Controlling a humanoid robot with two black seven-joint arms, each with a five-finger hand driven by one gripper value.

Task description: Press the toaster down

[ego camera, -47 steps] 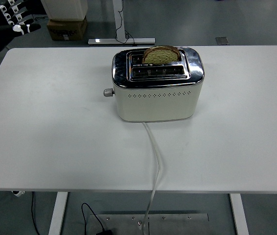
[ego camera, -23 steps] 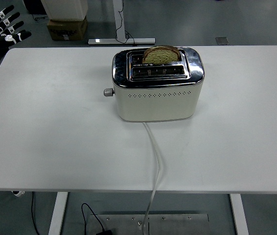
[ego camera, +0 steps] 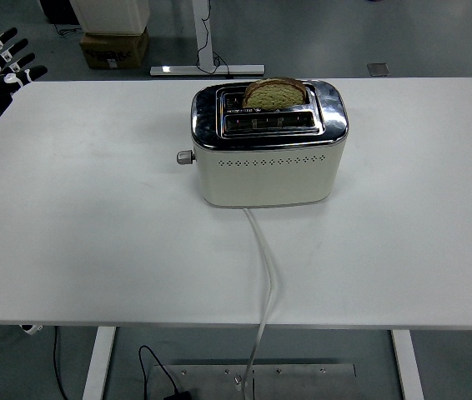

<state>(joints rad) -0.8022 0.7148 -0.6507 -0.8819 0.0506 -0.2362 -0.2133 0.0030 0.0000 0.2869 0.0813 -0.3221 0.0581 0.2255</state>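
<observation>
A cream toaster with a chrome top stands in the middle of the white table. A slice of bread sticks up from its far slot; the near slot holds nothing. The grey lever knob juts from the toaster's left end, raised. My left hand hovers at the table's far left corner, fingers spread and holding nothing, far from the lever. The right arm is out of sight.
A white power cord runs from the toaster's front over the table's near edge to the floor. Beyond the table stand a cardboard box and a table-leg base.
My left hand has drifted left and down along the far left corner, away from the toaster. The toaster, bread and lever have not moved.
</observation>
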